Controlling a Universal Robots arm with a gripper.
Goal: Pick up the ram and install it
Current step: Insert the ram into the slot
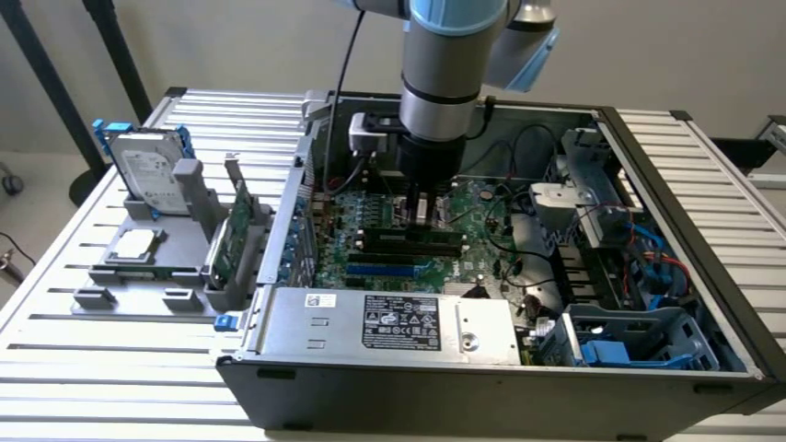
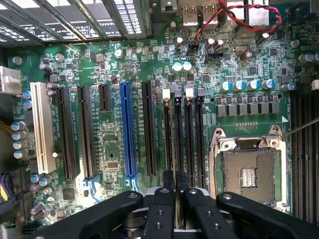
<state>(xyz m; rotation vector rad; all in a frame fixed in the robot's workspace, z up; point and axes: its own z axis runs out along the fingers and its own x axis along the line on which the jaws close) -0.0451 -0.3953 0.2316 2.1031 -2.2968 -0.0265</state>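
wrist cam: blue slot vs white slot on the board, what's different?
Colour: the blue slot is bright blue, the white slot is off-white.
Width: the white slot looks broader and chunkier; the blue slot is slimmer.
Position: the blue slot sits between black slots; the white slot ends the row, by the board's edge.
Shared: both are empty, run parallel and are of similar length.

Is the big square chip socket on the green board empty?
Yes, the wrist view shows the socket open, with bare contacts and no chip seated.
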